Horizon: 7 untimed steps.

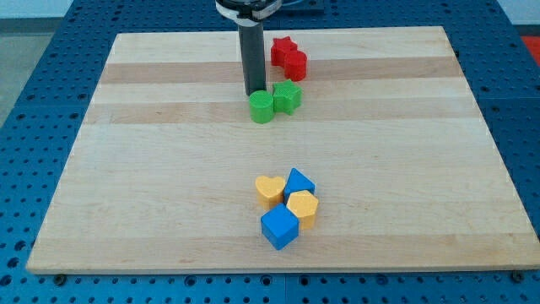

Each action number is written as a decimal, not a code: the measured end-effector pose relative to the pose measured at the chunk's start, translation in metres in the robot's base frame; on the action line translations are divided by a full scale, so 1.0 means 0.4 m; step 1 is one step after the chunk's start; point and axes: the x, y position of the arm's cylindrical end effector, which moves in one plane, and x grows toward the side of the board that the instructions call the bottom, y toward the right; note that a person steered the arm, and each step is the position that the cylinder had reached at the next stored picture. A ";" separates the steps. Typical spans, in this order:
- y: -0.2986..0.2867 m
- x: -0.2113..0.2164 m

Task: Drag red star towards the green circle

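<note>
The red star (282, 49) lies near the view's top, touching a second red block (295, 65) just below and right of it. The green circle (262, 106) sits lower, with a green star (288, 97) touching its right side. My tip (255, 91) stands at the top edge of the green circle, left of and below the red star, apart from it by about a block's width.
A cluster sits near the view's bottom centre: a yellow heart (270, 191), a blue triangle (299, 183), a yellow hexagon (302, 208) and a blue cube (279, 227). The wooden board (152, 169) ends on all sides against a blue perforated table.
</note>
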 end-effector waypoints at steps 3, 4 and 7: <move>-0.037 -0.365; -0.002 -0.363; 0.270 -0.294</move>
